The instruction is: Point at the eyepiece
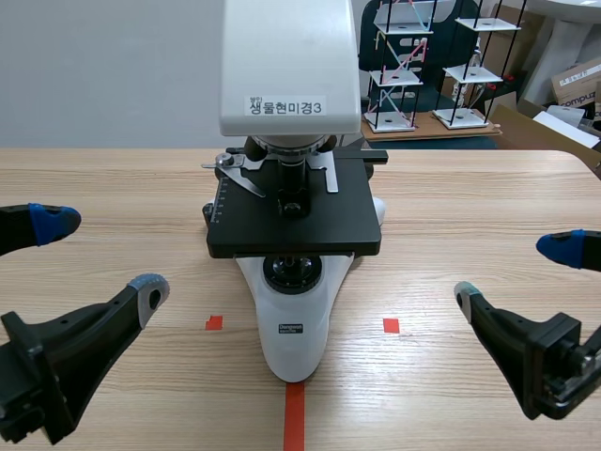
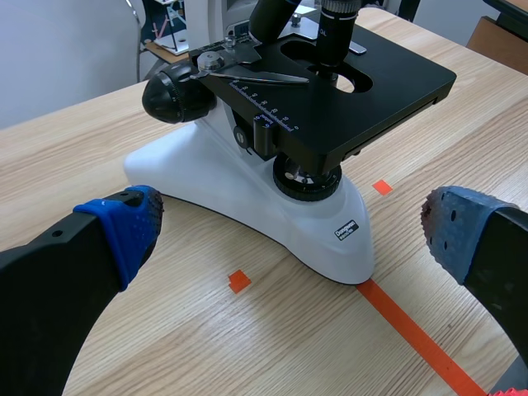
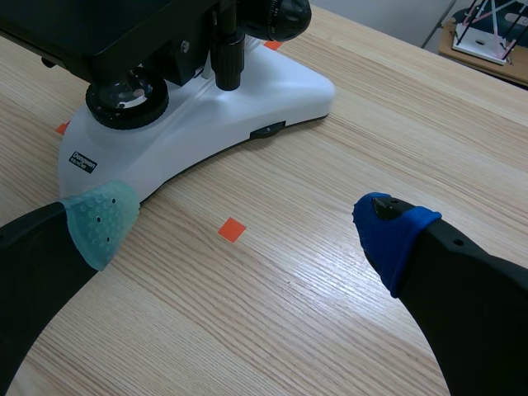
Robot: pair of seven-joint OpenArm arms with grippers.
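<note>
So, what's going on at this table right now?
A microscope stands on the table between two robot arms. The left end effector and the right end effector sit low on either side of its base, both open, touching nothing. Nothing points at the eyepiece, which is out of view.

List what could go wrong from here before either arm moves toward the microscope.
1. No eyepiece shows in any view; the microscope head runs past the scene view's top, so an arm might aim blind.
2. The left gripper and right gripper sit low and open beside the white base; rising inward, a finger could catch the overhanging black stage and shift the whole microscope.
</note>
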